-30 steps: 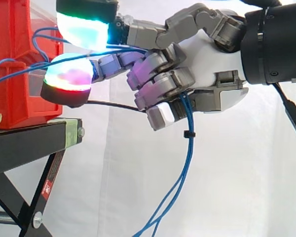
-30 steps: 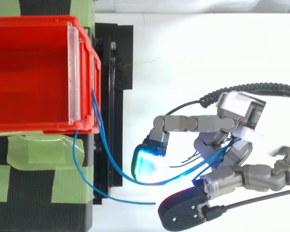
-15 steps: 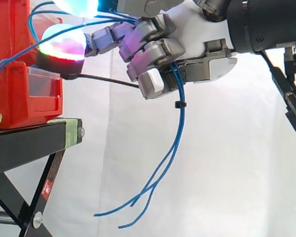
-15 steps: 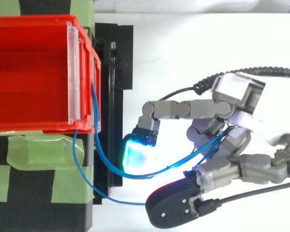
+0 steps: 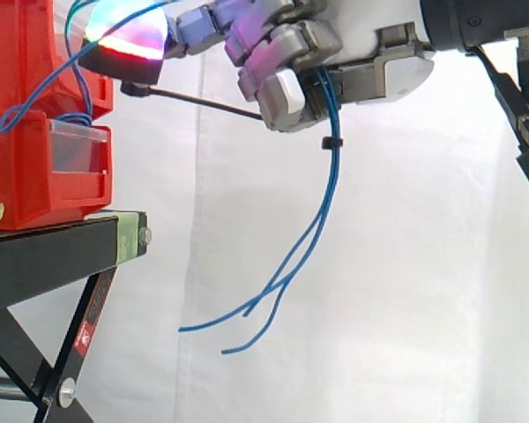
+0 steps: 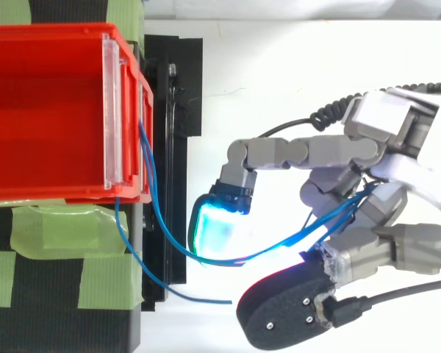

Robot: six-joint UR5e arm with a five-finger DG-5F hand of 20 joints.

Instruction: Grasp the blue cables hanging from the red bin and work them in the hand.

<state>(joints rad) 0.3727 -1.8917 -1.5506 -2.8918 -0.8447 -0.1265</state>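
Curled fingers (image 5: 286, 92) clutch blue cables (image 5: 331, 172) (ends dangling).

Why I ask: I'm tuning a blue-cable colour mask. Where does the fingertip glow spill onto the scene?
Top view: the cyan pad throws a bright patch on the white surface beside it, and the blue cables crossing it still look mostly blue. Side view: the cables' loose ends hang before an evenly lit white curtain, away from the red-magenta pad at top left.

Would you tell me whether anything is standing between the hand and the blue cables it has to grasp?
Nothing visible does. The hand already has its fingers curled round the blue cables, which run from the red bin into the hand. Their loose ends hang free below it.
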